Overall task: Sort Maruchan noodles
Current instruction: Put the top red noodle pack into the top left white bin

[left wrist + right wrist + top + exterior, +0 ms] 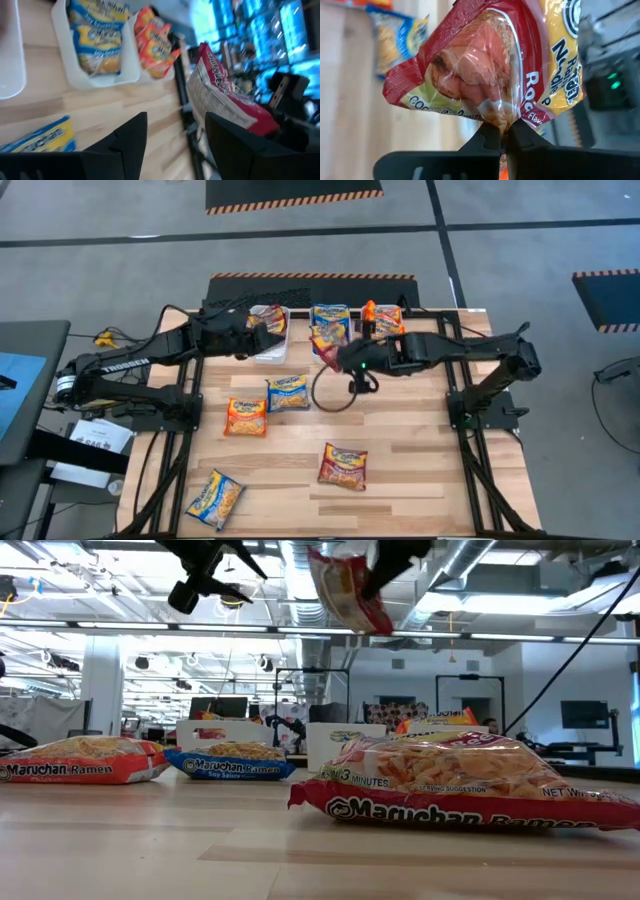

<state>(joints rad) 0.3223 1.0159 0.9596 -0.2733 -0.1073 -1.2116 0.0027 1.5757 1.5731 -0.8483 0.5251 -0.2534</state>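
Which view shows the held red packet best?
The right wrist view: the red packet fills it, pinched by the right pincer. The low and left wrist views show it hanging; from above the arm partly hides it.

"Maruchan Ramen" on red packet [470, 785]

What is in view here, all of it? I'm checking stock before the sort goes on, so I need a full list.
Loose blue packets: two, blue; one mid-table, one by the near left corner.
Loose orange packet: one, orange; mid-table, beside the blue one.
Loose dark red packet: one, dark red; near middle of the table.
Held dark red packet: one, dark red; in the air, in front of the bins.
Binned blue packets: count unclear, blue; middle bin.
Binned orange packets: count unclear, orange; right bin.
White bins: three, white; far edge.
Table: one, light wood.
Left gripper: open, over the left bin.
Right gripper: shut on the held packet.
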